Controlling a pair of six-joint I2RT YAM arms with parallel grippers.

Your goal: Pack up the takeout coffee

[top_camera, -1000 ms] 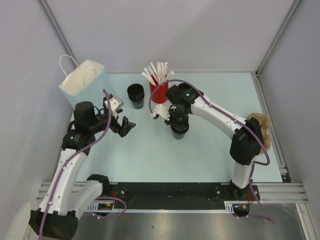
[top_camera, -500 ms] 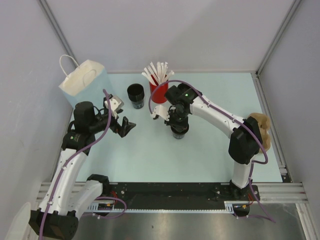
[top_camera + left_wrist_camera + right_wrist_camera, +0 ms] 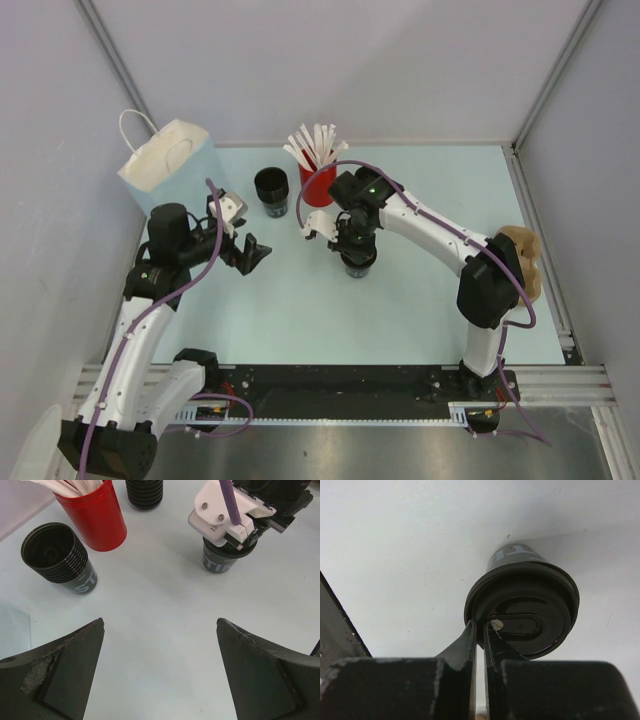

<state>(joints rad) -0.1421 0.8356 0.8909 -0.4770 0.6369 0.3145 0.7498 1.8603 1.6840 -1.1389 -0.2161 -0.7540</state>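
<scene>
Left gripper (image 3: 160, 625) nearest, held high over the pale table (image 3: 420, 310) on the left side, jaws spread wide with nothing between them. It faces across toward the cups.

Mid-table: takeout coffee (image 3: 525, 600), a black cup with a black lid on. It stands upright with its base on the table, long axis vertical, lid facing straight up. The oval sip recess is on the side of the lid nearest the right wrist camera, and there is pale lettering on the cup wall. It sits just nearer than the red cup (image 3: 322, 190) and a bit to its right, apart from it.

Right gripper (image 3: 480, 625) is directly above the coffee, pointing down. The jaws are closed to a thin slit, with the tips at the lid's edge. Cannot tell whether they pinch the rim or only touch it.

Right edge at about the same depth: tan cardboard tray (image 3: 530, 250), mostly hidden behind the right arm's elbow.

Farther back: open black cup (image 3: 271, 188), no lid, ribbed rim, upright, left of the red cup and near it. The red cup is upright and holds white sticks (image 3: 315, 143) fanned out of the top. The left wrist view shows a black ribbed stack (image 3: 144, 491) beyond the red cup, cut off by the frame; cannot tell what it is.

Far left corner: paper bag (image 3: 165, 160), standing, mouth up, handle loop above it.
</scene>
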